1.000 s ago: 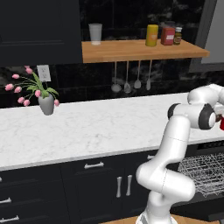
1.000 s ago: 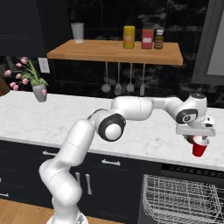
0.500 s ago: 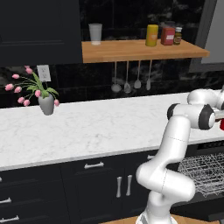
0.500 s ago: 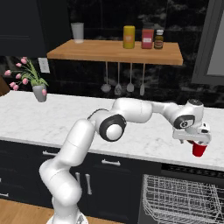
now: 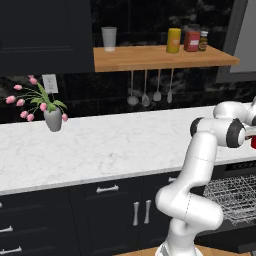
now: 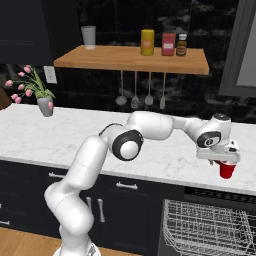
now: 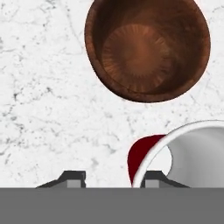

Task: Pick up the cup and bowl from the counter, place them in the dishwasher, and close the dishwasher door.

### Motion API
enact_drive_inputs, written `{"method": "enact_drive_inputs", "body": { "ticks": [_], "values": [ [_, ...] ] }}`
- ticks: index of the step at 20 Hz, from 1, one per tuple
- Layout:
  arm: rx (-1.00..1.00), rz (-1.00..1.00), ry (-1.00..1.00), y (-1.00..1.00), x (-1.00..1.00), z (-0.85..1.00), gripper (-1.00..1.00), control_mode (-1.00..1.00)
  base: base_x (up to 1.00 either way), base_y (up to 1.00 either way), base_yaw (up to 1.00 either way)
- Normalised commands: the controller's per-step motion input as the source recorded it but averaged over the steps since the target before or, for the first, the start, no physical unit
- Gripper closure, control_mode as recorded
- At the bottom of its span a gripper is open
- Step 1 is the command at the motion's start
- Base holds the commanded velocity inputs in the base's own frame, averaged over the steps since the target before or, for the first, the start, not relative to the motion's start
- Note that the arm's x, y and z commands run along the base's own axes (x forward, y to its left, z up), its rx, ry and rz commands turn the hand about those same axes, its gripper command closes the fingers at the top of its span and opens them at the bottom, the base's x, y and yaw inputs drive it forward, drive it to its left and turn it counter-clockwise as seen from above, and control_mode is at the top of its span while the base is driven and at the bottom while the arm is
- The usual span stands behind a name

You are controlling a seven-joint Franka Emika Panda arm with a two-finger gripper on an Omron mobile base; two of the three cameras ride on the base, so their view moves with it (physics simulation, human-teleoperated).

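Observation:
The red cup (image 6: 227, 170), white inside, stands near the front edge of the white counter (image 6: 75, 135), far right. My gripper (image 6: 223, 161) hangs straight over it. In the hand view the gripper (image 7: 113, 177) straddles the cup's near wall (image 7: 142, 153): the right fingertip (image 7: 155, 177) is at the rim, the left one stands off it, so the jaws are open. A brown wooden bowl (image 7: 146, 48) sits upright on the marble just beyond the cup. In the left base view the cup (image 5: 253, 142) shows at the right edge. Below, the dishwasher's wire rack (image 6: 210, 230) is pulled out; the dishwasher door is open under it.
A vase of pink flowers (image 6: 45, 106) stands at the counter's left. A wooden shelf (image 6: 135, 57) above carries a glass and jars, and utensils (image 6: 142, 97) hang under it. Dark cabinets with silver handles (image 5: 140, 212) sit left of the rack (image 5: 235, 195).
The hand has turned slightly over the cup and moved a little left and down. The cup has not moved.

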Motion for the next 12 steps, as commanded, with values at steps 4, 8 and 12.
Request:
{"method": "enact_drive_inputs", "body": {
  "ticks": [4,8,12],
  "values": [
    [0.0,0.0,0.0,0.0,-0.02,0.0,1.0,-1.0,0.0,0.0,0.0],
    [0.0,0.0,-0.12,0.05,-0.38,0.0,1.0,-1.0,0.0,0.0,0.0],
    [0.0,0.03,-0.28,0.23,-0.92,0.0,1.0,-1.0,0.0,0.0,0.0]
  ]
}}
